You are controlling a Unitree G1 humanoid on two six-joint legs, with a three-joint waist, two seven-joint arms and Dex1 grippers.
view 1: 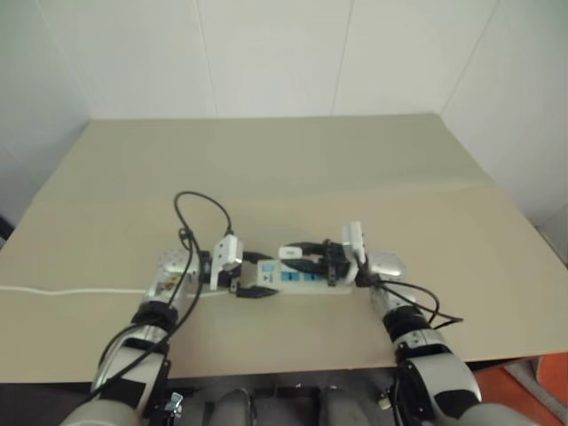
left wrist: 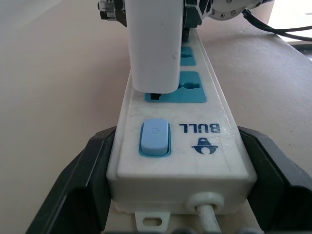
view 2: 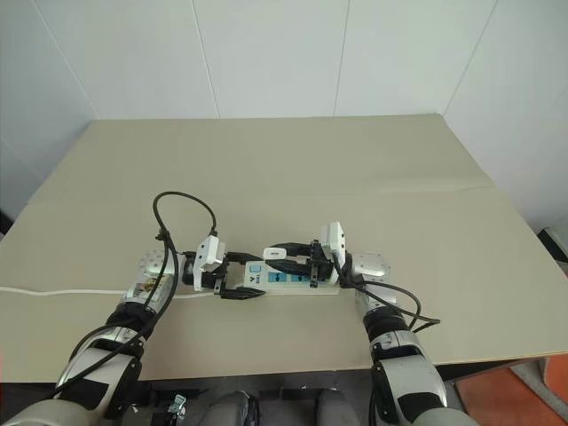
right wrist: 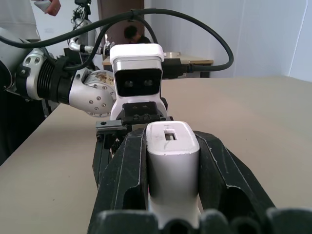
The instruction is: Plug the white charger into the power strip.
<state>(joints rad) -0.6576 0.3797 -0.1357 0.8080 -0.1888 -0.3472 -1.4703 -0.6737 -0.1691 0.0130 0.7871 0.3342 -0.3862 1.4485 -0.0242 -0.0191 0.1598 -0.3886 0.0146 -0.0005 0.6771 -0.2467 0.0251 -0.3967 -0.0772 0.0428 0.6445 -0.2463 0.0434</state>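
Observation:
The power strip [view 1: 306, 280] lies on the tan table, a long white bar with blue socket faces and a blue switch [left wrist: 155, 138]. My left gripper [left wrist: 178, 141] is shut on its switch end, one black finger [left wrist: 83, 180] against each long side. My right gripper [right wrist: 171, 139] is shut on the white charger [right wrist: 171, 161], gripping it from both sides. The charger [left wrist: 152, 44] stands over the socket nearest the switch. Its underside sits just above the blue face, with a dark prong showing in the gap. The two grippers point towards each other along the strip.
The strip's thin white cord [view 1: 71, 290] trails across the table to its left edge. Black camera cables loop above my left wrist [view 1: 200, 213] and beside my right wrist [view 1: 426, 311]. In the right wrist view a person [right wrist: 131, 33] is far behind the table.

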